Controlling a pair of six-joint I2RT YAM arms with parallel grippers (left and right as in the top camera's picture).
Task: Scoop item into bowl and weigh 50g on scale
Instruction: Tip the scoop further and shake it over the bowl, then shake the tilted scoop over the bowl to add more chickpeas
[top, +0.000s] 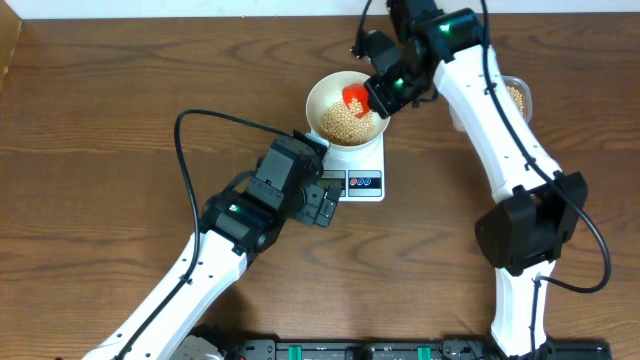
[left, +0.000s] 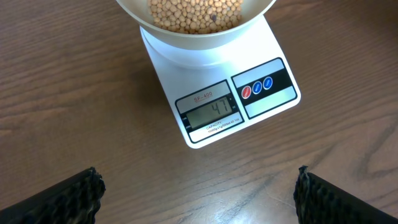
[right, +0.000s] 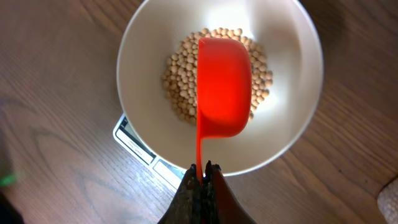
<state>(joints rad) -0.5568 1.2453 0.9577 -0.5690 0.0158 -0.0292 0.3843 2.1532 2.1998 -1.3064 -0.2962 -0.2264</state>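
While one bowl (top: 324, 94) tops one scale (left: 211, 112), right jaws clamp one scoop (right: 222, 87); left jaws wide.

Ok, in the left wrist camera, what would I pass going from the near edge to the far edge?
Left jaws, open → table → scale display → buttons → bowl → beans.

One bowl (top: 314, 96), one scale (left: 236, 107), one orange scoop (right: 224, 87), one tub (top: 519, 96), and beans (top: 340, 123) too many to count.
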